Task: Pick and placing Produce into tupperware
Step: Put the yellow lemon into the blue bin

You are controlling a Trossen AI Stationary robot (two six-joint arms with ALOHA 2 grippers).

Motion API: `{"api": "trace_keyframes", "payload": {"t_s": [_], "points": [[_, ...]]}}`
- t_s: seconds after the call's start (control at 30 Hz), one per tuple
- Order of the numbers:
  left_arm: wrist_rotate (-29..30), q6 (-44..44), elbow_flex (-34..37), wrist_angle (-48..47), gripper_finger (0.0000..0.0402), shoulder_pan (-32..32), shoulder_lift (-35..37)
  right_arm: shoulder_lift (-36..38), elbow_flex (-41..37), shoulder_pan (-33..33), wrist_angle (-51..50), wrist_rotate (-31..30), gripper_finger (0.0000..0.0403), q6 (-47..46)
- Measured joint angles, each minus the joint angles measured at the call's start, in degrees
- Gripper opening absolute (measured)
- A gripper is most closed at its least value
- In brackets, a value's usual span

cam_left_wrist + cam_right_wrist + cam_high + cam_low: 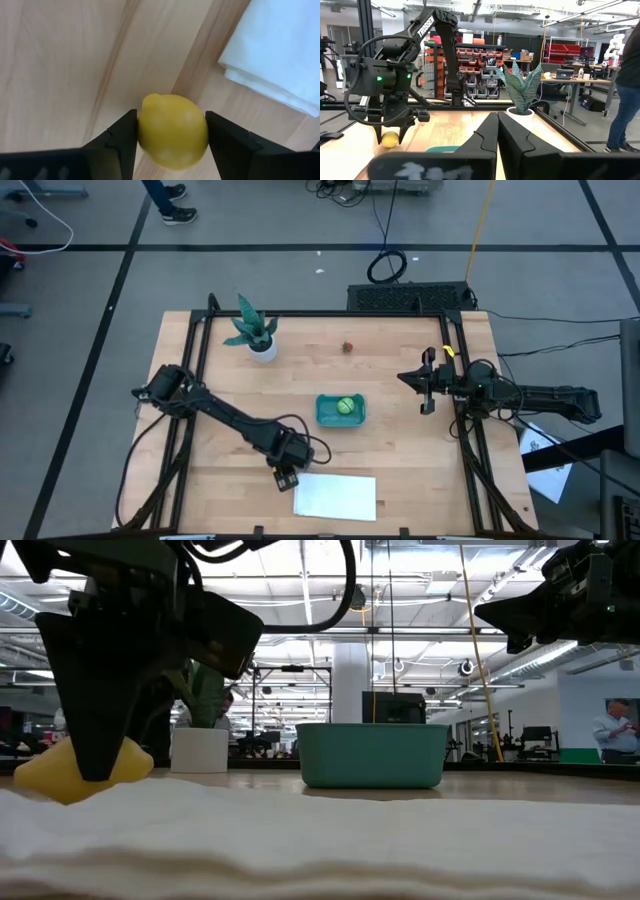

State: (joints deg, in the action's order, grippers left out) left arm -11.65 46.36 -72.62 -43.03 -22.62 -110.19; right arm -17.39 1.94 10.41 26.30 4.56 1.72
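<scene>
Just left of the white sheet (335,496), left gripper (171,131) grasps the yellow lemon (172,131) on the wood. Green ball (345,407): inside teal tupperware (324,412), centre. Dark red piece (348,347): far side. Right gripper (498,131): clenched, raised at right.

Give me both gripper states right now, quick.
Left gripper: closed on the yellow lemon, down at the table beside the white sheet.
Right gripper: shut, empty, raised at the table's right side.
</scene>
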Motion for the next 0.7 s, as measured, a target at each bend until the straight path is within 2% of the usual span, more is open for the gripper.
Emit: {"api": "trace_keyframes", "payload": {"t_s": [0.17, 0.47, 0.7], "points": [[-0.4, -1.7, 0.0, -0.2, 0.0211, 0.8, 0.1, 0.0, 0.0, 0.0, 0.0, 0.0, 0.0, 0.0], [1.0, -4.2, 0.0, -0.4, 0.0203, 2.1, 3.9, 0.0, 0.0, 0.0, 0.0, 0.0, 0.0, 0.4], [2.0, -6.9, 0.0, -0.3, 0.0213, 3.0, 8.2, 0.0, 0.0, 0.0, 0.0, 0.0, 0.0, 0.4]]}}
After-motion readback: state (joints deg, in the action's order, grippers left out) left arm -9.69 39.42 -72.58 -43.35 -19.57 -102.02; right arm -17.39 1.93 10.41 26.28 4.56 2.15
